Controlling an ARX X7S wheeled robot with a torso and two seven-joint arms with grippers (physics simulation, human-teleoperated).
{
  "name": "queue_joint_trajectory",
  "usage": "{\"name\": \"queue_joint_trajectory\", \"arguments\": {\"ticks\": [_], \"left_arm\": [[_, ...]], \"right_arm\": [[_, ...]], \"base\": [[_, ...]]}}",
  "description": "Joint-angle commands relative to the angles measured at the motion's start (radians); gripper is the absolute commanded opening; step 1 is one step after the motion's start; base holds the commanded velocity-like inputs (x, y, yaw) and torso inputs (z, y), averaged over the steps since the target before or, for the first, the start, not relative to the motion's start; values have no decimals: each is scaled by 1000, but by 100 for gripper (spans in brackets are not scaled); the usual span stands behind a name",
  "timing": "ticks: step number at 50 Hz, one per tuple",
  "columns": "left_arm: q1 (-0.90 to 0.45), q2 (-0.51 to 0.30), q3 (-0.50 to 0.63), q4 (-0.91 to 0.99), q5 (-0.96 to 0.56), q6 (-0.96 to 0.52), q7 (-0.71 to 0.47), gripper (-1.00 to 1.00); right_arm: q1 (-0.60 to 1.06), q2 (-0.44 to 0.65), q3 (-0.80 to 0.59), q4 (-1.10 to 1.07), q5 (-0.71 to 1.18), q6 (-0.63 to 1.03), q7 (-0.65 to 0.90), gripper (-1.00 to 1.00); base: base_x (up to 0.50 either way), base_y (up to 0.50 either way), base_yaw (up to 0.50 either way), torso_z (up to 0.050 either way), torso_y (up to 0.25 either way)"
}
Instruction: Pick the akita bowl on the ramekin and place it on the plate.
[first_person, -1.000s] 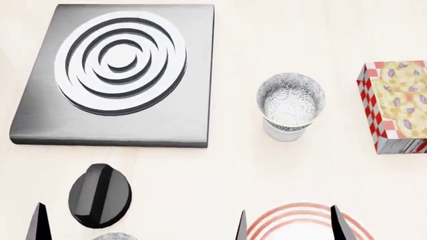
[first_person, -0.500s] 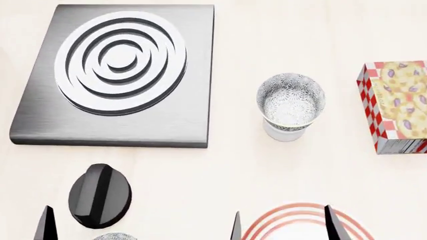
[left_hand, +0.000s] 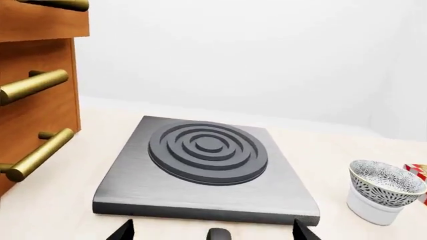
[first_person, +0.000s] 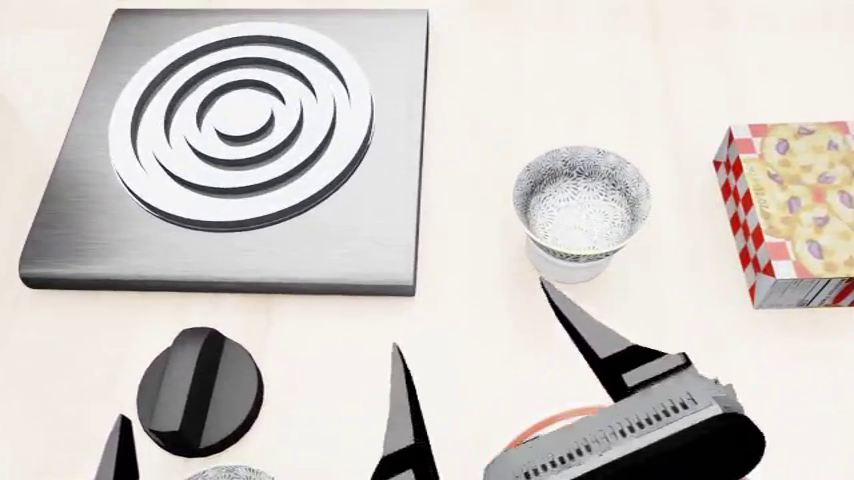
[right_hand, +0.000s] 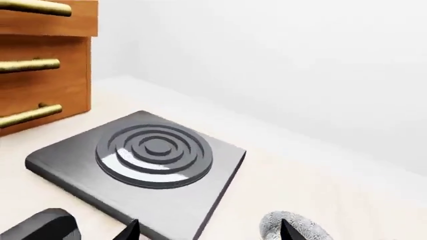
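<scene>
The speckled akita bowl (first_person: 582, 200) sits upright on the white ramekin (first_person: 566, 266), right of the stove plate. It also shows in the left wrist view, akita bowl (left_hand: 385, 179) on ramekin (left_hand: 373, 207). My right gripper (first_person: 470, 315) is open and empty, its fingertips short of the bowl and to its left. In the right wrist view the bowl's rim (right_hand: 297, 226) shows beyond one fingertip. Only a red sliver of the plate (first_person: 534, 425) shows under the right arm. My left gripper (left_hand: 212, 230) is open and empty.
A grey stove plate (first_person: 240, 150) with raised rings lies at the back left. A black knob (first_person: 200, 390) sits in front of it, with a second speckled bowl (first_person: 227, 473) at the bottom edge. A red-checked box (first_person: 794, 215) stands at the right. Wooden drawers (left_hand: 33, 90) rise beyond the stove plate.
My right gripper has swung forward and left into view, now covering most of the plate and reaching toward the bowl. The left gripper's finger has shifted slightly right. The bowl has not moved.
</scene>
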Motion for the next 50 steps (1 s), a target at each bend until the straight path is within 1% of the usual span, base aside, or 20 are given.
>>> {"name": "queue_joint_trajectory", "arguments": {"ticks": [1, 2, 4, 6, 7, 8, 9, 11, 12, 15, 17, 18, 20, 22, 25, 28, 35, 36, 42, 50], "left_arm": [[-19, -7, -1, -37, -27, -4, -1, 100], [-20, -8, -1, -40, -28, -2, 0, 100], [-25, -8, -2, -49, -34, -1, 0, 100], [-25, -12, -4, -42, -40, -6, -3, 100], [-26, -14, -5, -39, -41, -6, -4, 100], [-27, -15, -7, -38, -45, -8, -5, 100], [-28, -15, -7, -39, -47, -7, -5, 100], [-29, -16, -5, -42, -48, -6, -5, 100], [-30, -16, -2, -44, -47, -7, -5, 100], [-32, -19, -1, -44, -49, -7, -6, 100], [-37, -22, -3, -43, -56, -15, -9, 100], [-40, -23, -2, -42, -58, -18, -10, 100], [-44, -23, 1, -44, -58, -22, -12, 100], [-44, -26, 7, -33, -51, -28, -16, 100], [-44, -28, 5, -30, -54, -27, -19, 100], [-40, -30, 9, -36, -51, -17, -16, 100], [-38, -33, 10, -40, -53, -13, -18, 100], [-34, -34, 12, -38, -52, -7, -16, 100], [-35, -35, 12, -45, -53, -1, -17, 100], [-32, -38, 9, -51, -58, 9, -18, 100]], "right_arm": [[516, 129, -234, 50, -37, 444, -86, 100], [553, 136, -266, 75, -75, 424, -76, 100], [646, 155, -340, 134, -75, 411, -163, 100], [759, 193, -495, 186, -150, 411, -228, 100], [765, 179, -460, 206, -113, 414, -253, 100], [761, 181, -429, 227, -87, 336, -284, 100], [858, 208, -547, 241, -133, 413, -347, 100], [906, 185, -506, 252, -52, 529, -424, 100], [957, 192, -533, 281, -55, 535, -462, 100], [1001, 200, -571, 333, -72, 505, -496, 100], [1023, 204, -624, 393, -83, 499, -532, 100], [1040, 211, -680, 434, -100, 484, -563, 100], [1053, 208, -702, 467, -101, 479, -587, 100], [1080, 213, -770, 515, -124, 445, -633, 100], [1100, 216, -816, 542, -139, 442, -663, 100], [1091, 229, -822, 558, -100, 415, -722, 100], [1075, 251, -866, 595, -95, 410, -763, 100], [1055, 240, -861, 646, -122, 374, -717, 100], [1041, 228, -912, 720, -170, 329, -701, 100], [1072, 205, -898, 770, -209, 287, -659, 100]], "base": [[0, 0, 0, 0, 0], [0, 0, 0, 0, 0], [0, 0, 0, 0, 0], [0, 0, 0, 0, 0], [0, 0, 0, 0, 0], [0, 0, 0, 0, 0], [0, 0, 0, 0, 0], [0, 0, 0, 0, 0], [0, 0, 0, 0, 0], [0, 0, 0, 0, 0], [0, 0, 0, 0, 0], [0, 0, 0, 0, 0], [0, 0, 0, 0, 0], [0, 0, 0, 0, 0], [0, 0, 0, 0, 0], [0, 0, 0, 0, 0], [0, 0, 0, 0, 0], [0, 0, 0, 0, 0], [0, 0, 0, 0, 0], [0, 0, 0, 0, 0]]}}
